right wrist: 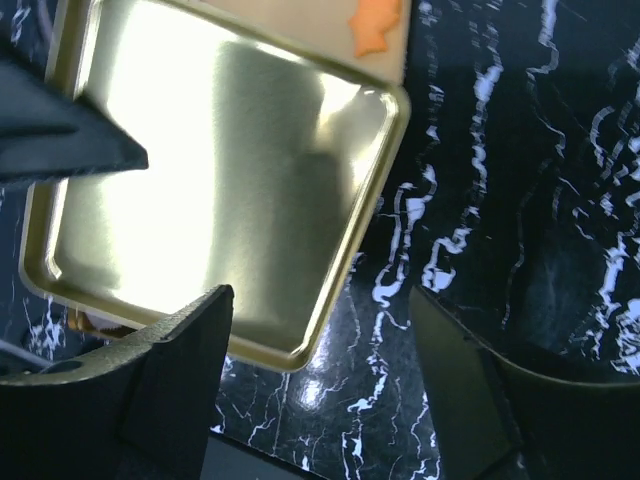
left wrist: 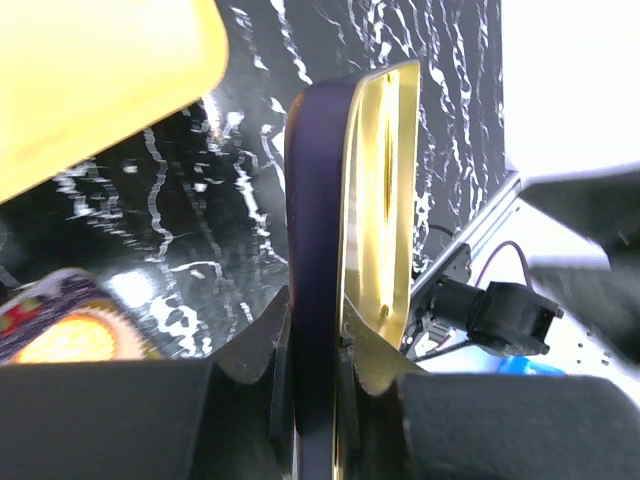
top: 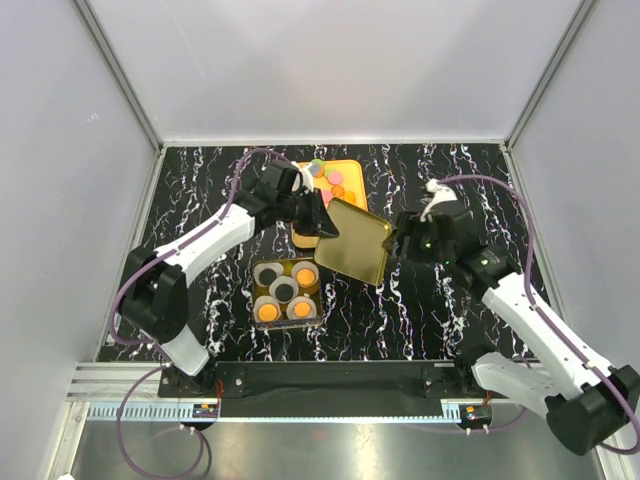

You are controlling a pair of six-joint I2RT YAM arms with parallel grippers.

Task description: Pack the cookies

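Cookies [top: 335,180] sit just beyond the left gripper [top: 324,230], which apparently pinches the lid [top: 356,240].

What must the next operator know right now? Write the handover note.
The left gripper is shut on the gold lid, fingers on the middle of its left edge, lid tilted.
The right gripper is open beside the lid's opposite edge, holding nothing.
Done: paper cups in the tin hold cookies.
Left: more cookies lie on the orange tray; the tin is uncovered.
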